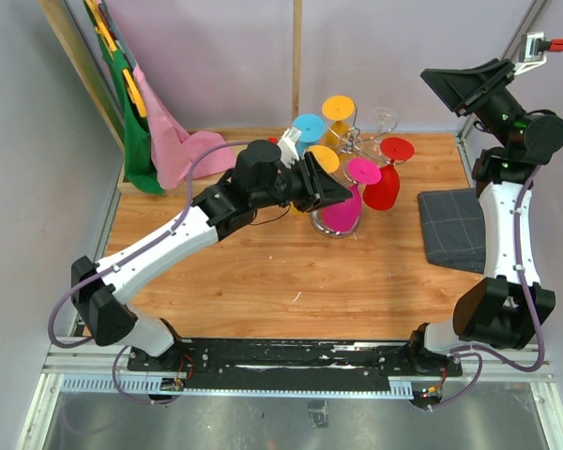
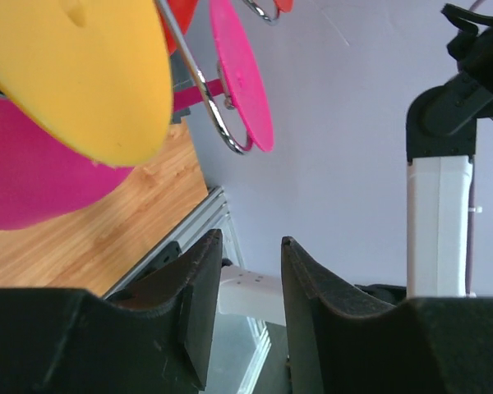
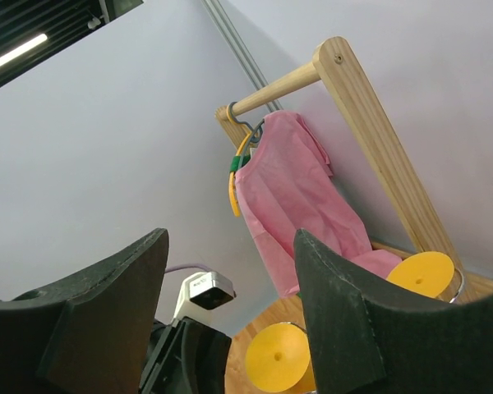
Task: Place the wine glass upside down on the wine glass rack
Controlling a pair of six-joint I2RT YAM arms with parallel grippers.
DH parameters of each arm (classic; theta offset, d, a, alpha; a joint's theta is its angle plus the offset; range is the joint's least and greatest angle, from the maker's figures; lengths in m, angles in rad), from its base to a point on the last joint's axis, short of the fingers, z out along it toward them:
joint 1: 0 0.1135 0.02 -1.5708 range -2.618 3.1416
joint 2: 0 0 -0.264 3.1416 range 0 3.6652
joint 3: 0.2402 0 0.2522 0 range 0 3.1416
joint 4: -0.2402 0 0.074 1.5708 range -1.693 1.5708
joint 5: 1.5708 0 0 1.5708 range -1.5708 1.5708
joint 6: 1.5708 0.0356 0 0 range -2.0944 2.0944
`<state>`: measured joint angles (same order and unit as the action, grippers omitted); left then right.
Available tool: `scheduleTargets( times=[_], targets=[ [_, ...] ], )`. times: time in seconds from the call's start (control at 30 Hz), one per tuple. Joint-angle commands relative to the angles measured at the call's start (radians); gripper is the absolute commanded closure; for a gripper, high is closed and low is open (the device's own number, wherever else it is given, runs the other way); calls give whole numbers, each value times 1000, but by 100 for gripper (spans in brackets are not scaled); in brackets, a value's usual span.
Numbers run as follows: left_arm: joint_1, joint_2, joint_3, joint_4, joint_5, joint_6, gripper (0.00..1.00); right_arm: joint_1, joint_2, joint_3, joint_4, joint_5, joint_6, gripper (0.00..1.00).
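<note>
Top external: curled, shiny chrome-wire wine glass rack (image 1: 350,142).

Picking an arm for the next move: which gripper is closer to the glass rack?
Left. The left gripper is right at the rack, on its near-left side; the right gripper is raised far off to the rack's right.

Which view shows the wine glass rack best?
Top external: most of the rack shows from above, coloured glasses hung round it, though the left arm covers part. Left wrist catches only bits of the chrome wire. Right wrist shows just two yellow glass feet, no clear rack.
</note>
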<state>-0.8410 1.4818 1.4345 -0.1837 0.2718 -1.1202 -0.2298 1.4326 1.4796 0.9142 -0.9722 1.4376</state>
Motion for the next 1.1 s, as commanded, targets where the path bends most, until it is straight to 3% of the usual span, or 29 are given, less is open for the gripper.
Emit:
scheduleTargets(
  times=[0.0, 0.3, 0.43, 0.5, 0.77, 0.93, 1.07],
  targets=[
    [-4, -78, 32, -31, -24, 141, 60, -15, -21, -11, -12, 12, -45, 33],
    [3, -191, 51, -111, -167, 346, 39, -15, -49, -38, -108, 11, -132, 14],
    [19, -224, 44, -134, -204, 376, 15, -14, -75, -64, -191, 15, -203, 3],
    [27, -231, 49, -157, -221, 396, 10, -15, -87, -72, -225, 16, -230, 0],
    [53, -260, 70, -247, -287, 485, 1, -14, -159, -73, -541, 57, -463, 1],
    [81, -275, 60, -276, -304, 526, 1, -9, -256, -102, -872, 210, -684, 1],
    [105, -268, 53, -295, -292, 548, 1, -7, -332, -162, -1002, 311, -771, 1]
  ],
)
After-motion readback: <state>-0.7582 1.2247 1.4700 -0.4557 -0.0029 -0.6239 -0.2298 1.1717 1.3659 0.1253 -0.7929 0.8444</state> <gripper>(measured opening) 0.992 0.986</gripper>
